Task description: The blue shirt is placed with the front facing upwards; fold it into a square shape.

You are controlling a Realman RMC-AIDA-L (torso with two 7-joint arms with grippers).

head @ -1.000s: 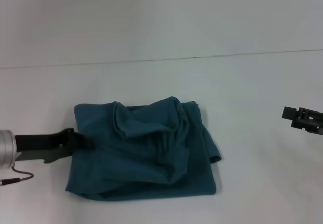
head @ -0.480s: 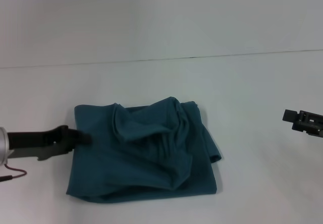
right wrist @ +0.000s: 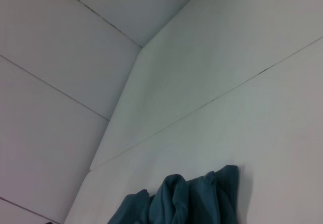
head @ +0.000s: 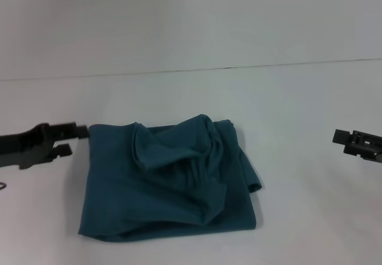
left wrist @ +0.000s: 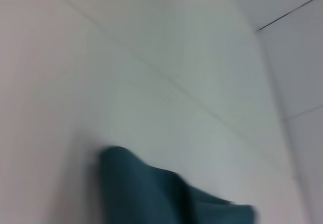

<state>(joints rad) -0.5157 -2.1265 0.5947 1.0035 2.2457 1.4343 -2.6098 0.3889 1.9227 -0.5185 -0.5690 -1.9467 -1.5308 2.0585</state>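
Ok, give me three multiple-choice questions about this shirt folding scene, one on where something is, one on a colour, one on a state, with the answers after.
1. Where is the left gripper?
A. At the shirt's far left corner
B. On top of the shirt's middle
C. Beside the right gripper

2. What colour is the blue shirt?
A. Pale pink
B. Teal blue
C. Black

3. How does the shirt lie?
A. Spread flat with sleeves out
B. Hanging from a gripper
C. Bunched in a rumpled, roughly square heap on the table

Answers: 1 A, its fingers reach the shirt's far left corner in the head view. 2 B, the cloth is teal in every view. 3 C, wrinkled folds pile on top, and the right gripper sits far off to the right.
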